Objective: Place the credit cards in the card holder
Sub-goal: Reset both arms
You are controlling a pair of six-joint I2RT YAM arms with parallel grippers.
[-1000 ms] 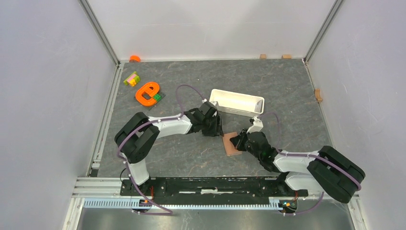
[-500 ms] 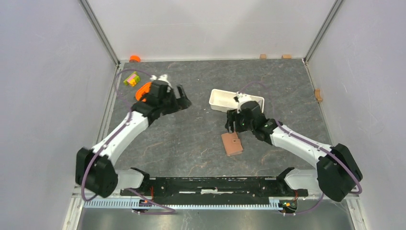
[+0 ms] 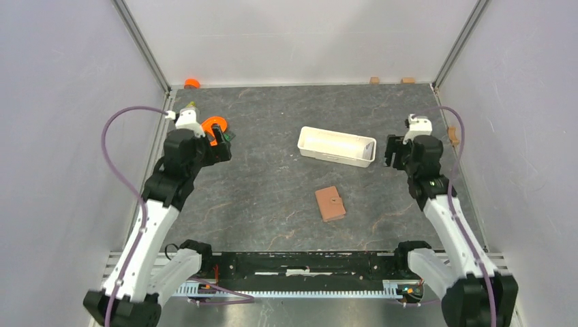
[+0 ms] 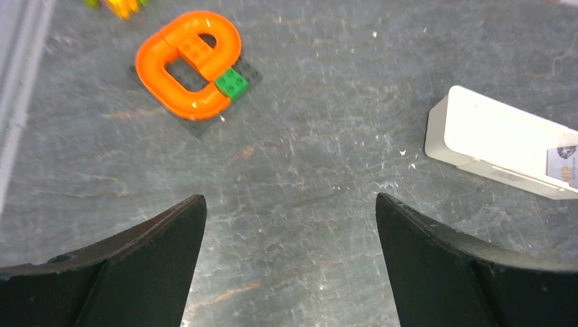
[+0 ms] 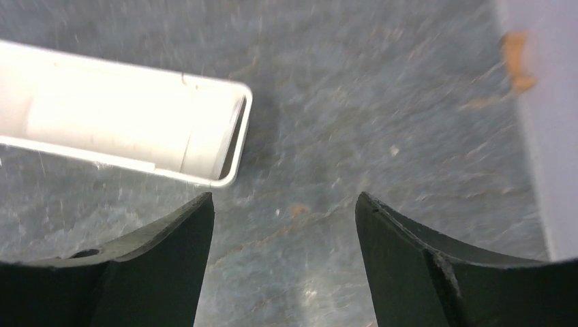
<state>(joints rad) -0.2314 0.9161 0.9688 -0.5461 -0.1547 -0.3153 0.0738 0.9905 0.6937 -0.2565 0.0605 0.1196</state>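
The card holder (image 3: 330, 203) is a small brown wallet with a round snap. It lies folded shut on the grey table, below the white tray, and neither gripper touches it. A printed card shows at the right end of the white tray. My left gripper (image 3: 223, 148) (image 4: 290, 197) hovers open at the far left beside the orange toy, with only bare table between its fingers. Near the right wall, just right of the tray's end, my right gripper (image 3: 390, 152) (image 5: 283, 195) is open and holds nothing.
A long white tray (image 3: 337, 146) (image 4: 501, 139) (image 5: 123, 116) sits behind the holder. An orange loop toy (image 3: 215, 129) (image 4: 191, 65) on a dark plate lies at the back left. Small wooden blocks (image 3: 452, 134) sit along the walls, and an orange cap (image 3: 192, 83) sits in the back left corner.
Both arms have drawn away from the card holder in the middle, left arm to the far left, right arm to the far right. Both grippers have opened. The holder stays flat.
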